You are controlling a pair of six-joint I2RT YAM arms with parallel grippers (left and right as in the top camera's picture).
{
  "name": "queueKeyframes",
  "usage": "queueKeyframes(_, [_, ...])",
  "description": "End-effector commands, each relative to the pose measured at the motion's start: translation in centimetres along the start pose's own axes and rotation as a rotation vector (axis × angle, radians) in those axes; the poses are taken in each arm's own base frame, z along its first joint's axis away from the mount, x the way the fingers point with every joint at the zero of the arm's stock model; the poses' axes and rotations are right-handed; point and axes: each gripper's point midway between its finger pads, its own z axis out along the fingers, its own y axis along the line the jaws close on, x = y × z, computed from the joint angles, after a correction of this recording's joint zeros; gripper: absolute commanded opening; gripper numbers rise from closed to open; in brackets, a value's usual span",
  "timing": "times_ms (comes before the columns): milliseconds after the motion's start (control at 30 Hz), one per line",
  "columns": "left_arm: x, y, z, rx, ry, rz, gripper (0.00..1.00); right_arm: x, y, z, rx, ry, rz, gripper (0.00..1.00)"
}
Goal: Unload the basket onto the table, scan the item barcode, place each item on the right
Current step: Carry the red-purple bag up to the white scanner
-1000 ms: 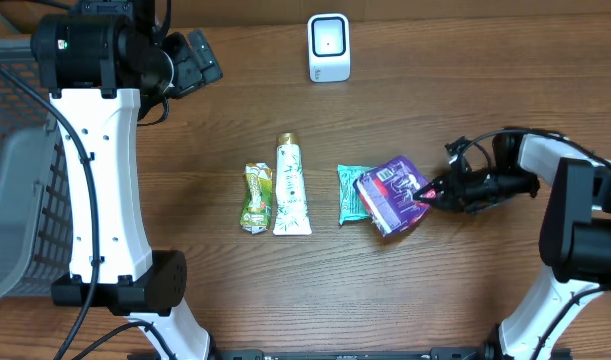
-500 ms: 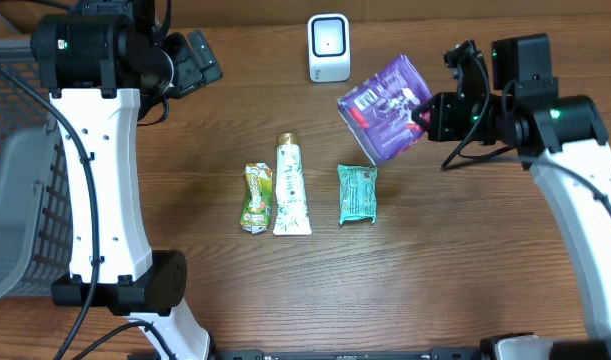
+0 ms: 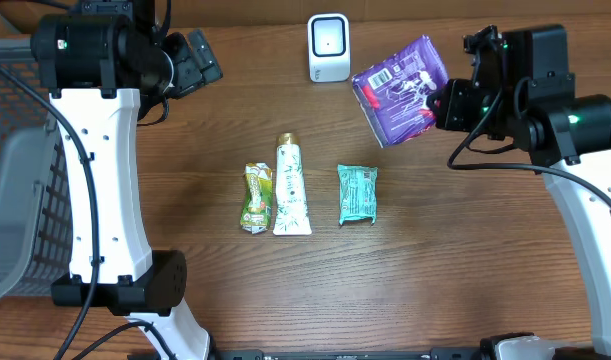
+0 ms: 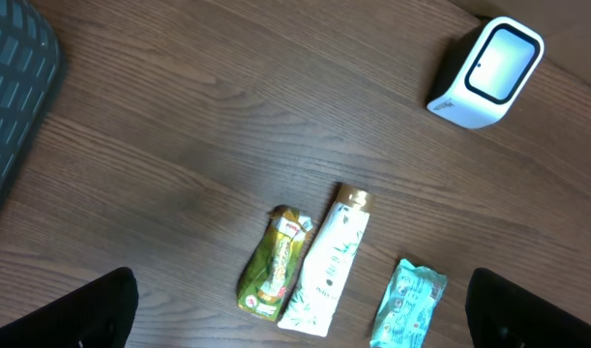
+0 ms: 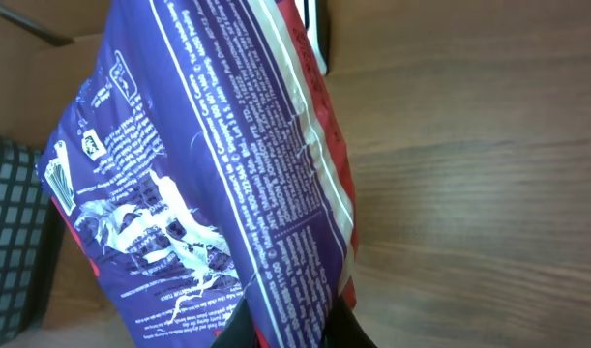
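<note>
One purple packet (image 3: 402, 90) is seen overhead, held up beside the scanner (image 3: 328, 47) by the clamped right gripper (image 3: 437, 103). Left wrist: the left gripper (image 4: 300, 290) is seen spread wide. Right wrist: the purple packet (image 5: 198, 164) is pinched, apparently by its lower edge.

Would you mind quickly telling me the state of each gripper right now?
Left gripper: open, holding nothing.
Right gripper: shut on the purple packet, lifted off the table beside the scanner.
</note>
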Motion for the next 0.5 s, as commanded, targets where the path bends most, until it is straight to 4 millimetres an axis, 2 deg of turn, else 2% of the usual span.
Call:
queueKeyframes(0, [0.2,-0.2,0.2,0.006,0.009,0.015,0.99,-3.4,0.4,-1.9,0.026,-0.134,-0.012,0.04])
queueKeyframes(167, [0.2,-0.2,0.2,0.006,0.009,0.015,1.00,-8.3,0.3,-3.2,0.101,-0.281,-0.034,0.04])
queueKeyframes(233, [0.2,-0.2,0.2,0.006,0.009,0.015,1.00,-10.9,0.0,-3.3,0.201,-0.341,-0.055,0.04])
queueKeyframes(333, [0.2,-0.3,0.2,0.007,0.010,0.017,1.00,-13.5,0.0,-2.3,0.370,-0.397,-0.158,0.04])
queueKeyframes(467, [0.2,-0.3,0.2,0.007,0.010,0.017,1.00,-16.2,0.2,-0.4,0.726,-0.516,-0.300,0.04])
